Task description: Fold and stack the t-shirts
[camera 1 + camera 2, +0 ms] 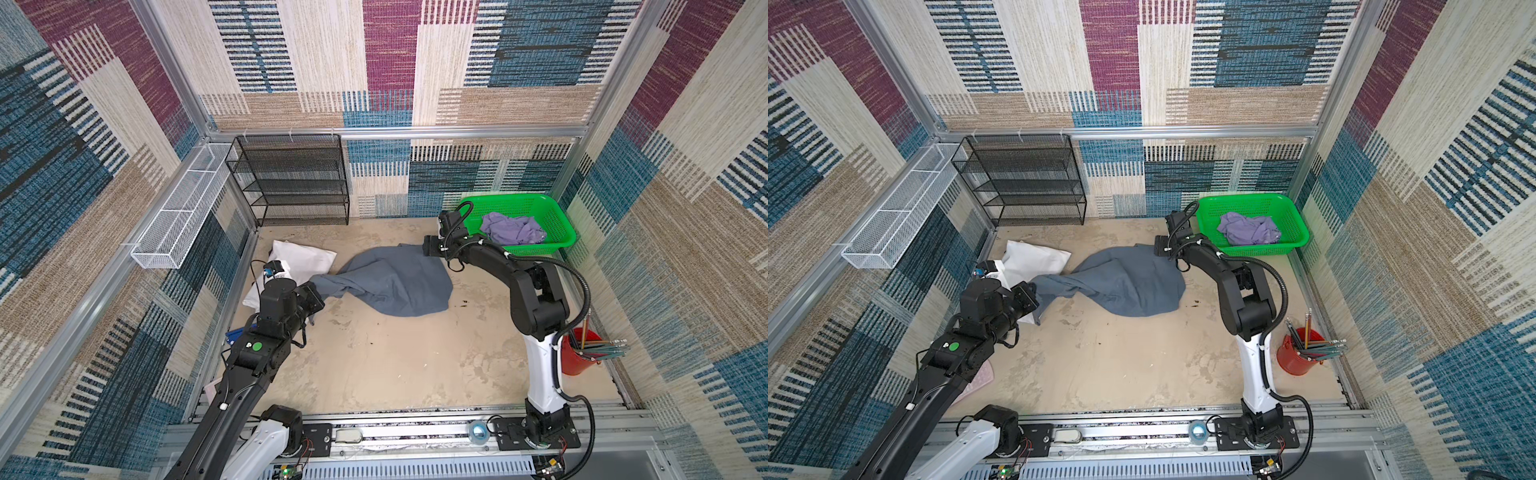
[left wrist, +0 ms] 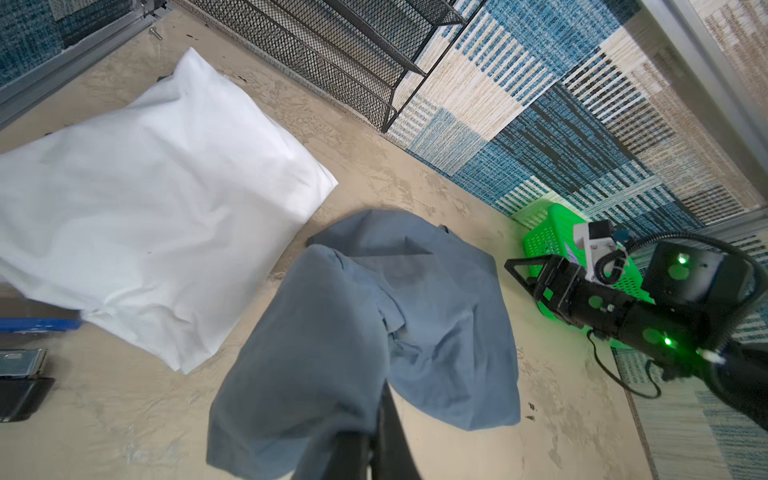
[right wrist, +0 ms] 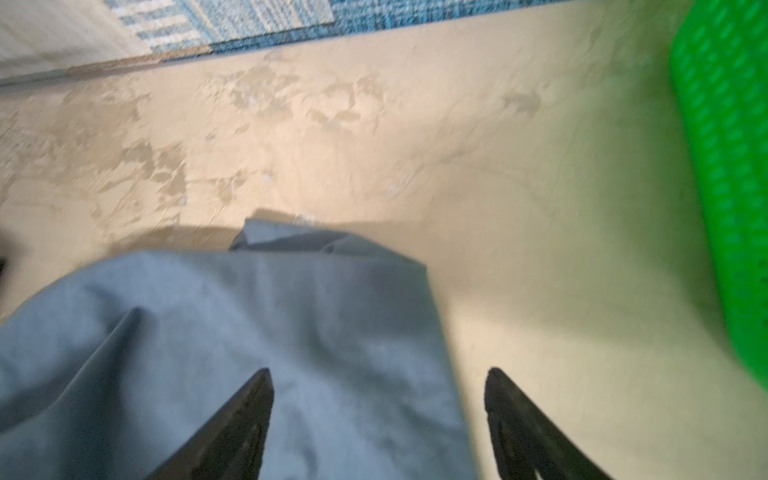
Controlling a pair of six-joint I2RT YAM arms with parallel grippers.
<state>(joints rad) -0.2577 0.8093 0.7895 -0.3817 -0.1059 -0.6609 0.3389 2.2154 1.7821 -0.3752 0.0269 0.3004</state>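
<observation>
Top views, shirts: we see the blue-grey t-shirt [image 1: 386, 282] crumpled mid-table, one end drawn left; the lavender t-shirt [image 1: 513, 228] lies bunched in the green basket [image 1: 559, 220] at the far right.
Top views, arms: the left gripper [image 1: 319, 292] reaches in low from the near left, beside the white pillow [image 1: 305, 257]; the right gripper [image 1: 428, 246] bends across to the shirt's far right edge, just beside the basket.
Left wrist, grip: pinched tight on a bunched end of the blue-grey t-shirt.
Right wrist, jaws: blurred, yet we see the fingers [image 3: 245, 424] apart, one over the cloth's edge, one over bare table [image 3: 540, 249]; nothing held.
Step in hand, our judgement: spreading the shirt flat. We should seat the right jaws on a single hem or corner, then draw both ends apart evenly, clear of the basket.
</observation>
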